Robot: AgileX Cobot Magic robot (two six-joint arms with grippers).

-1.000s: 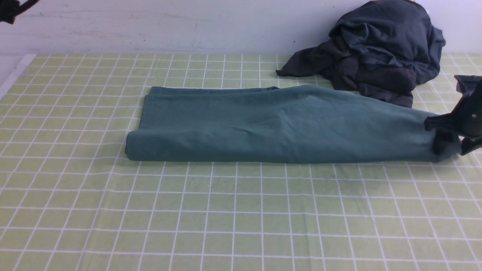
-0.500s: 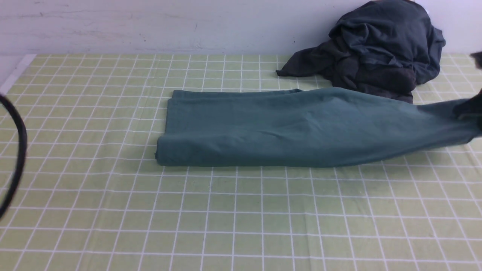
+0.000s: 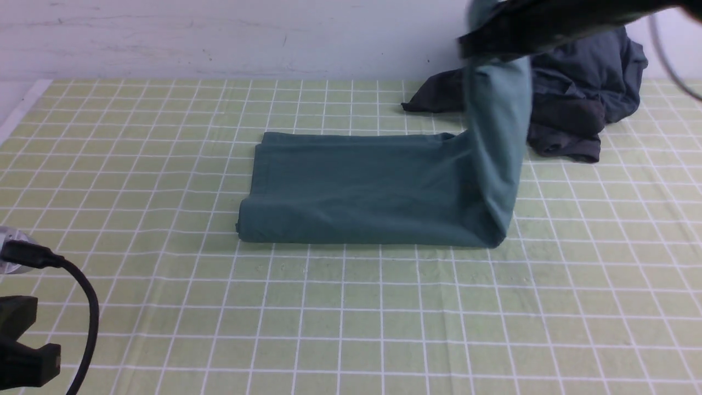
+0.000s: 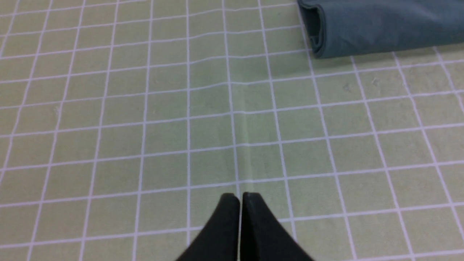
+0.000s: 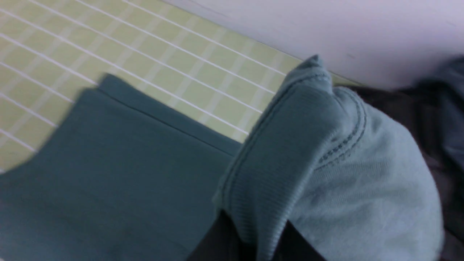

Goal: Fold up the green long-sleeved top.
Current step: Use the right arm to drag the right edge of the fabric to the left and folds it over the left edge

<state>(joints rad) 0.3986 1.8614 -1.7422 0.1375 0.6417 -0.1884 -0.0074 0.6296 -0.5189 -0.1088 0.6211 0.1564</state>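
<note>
Since a second ago the right end of the green long-sleeved top (image 3: 356, 192) has risen off the table. It lay stretched out flat toward the right. It now stands up as a near-vertical panel, and the garment's left edge has slid rightward. The left arm (image 3: 22, 351), with its black cable (image 3: 82, 296), has also come into the near left corner.

The rest of the top lies flat as a long folded band in the middle of the green checked tablecloth (image 3: 351, 318). The raised panel stands in front of a heap of dark grey garments (image 3: 581, 93) piled against the pale wall (image 3: 219, 33).

The right gripper (image 5: 253, 235) is high above the table and blurred in the front view. Its wrist view shows the two dark fingers pinching a ribbed, stitched edge of the top.

The left gripper (image 4: 240, 203) hovers over bare tablecloth with its fingers pressed together, holding nothing. The top's folded left corner lies some way ahead of it, apart from it.
</note>
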